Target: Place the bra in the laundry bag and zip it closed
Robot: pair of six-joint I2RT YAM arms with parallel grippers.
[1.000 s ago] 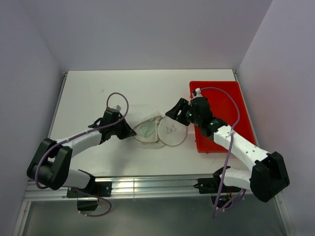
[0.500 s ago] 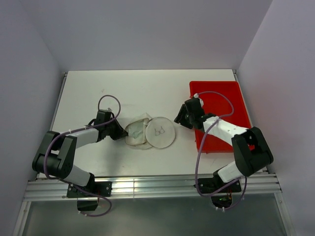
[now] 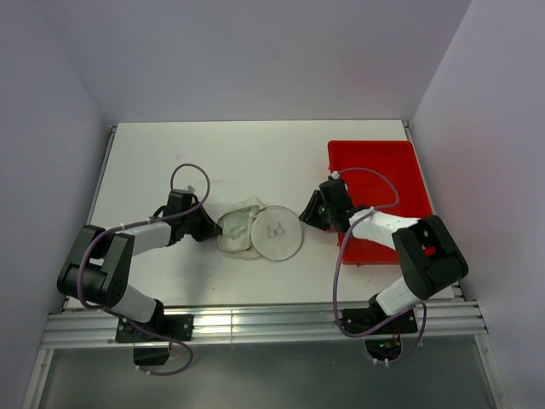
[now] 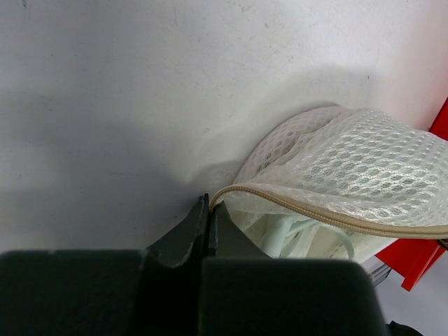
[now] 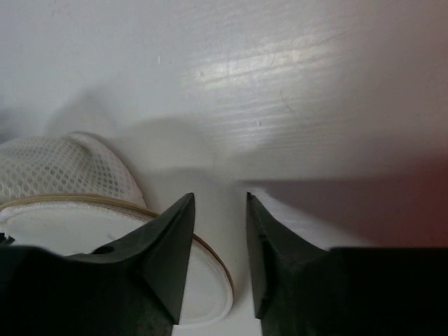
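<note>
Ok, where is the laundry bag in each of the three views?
Top external: laundry bag at the middle of the table.
Left wrist: right half, its edge pinched in the left tool.
Right wrist: lower left corner.
Shared landmark: tan zipper band, in both wrist views.

A robot lab's test cell: a white table [image 3: 255, 158] boxed in by plain pale walls [image 3: 255, 60] left, far and right, with the cabled left arm [image 3: 140, 236] and right arm [image 3: 387, 226] bolted to an aluminium rail [image 3: 255, 322] along the near edge.
</note>
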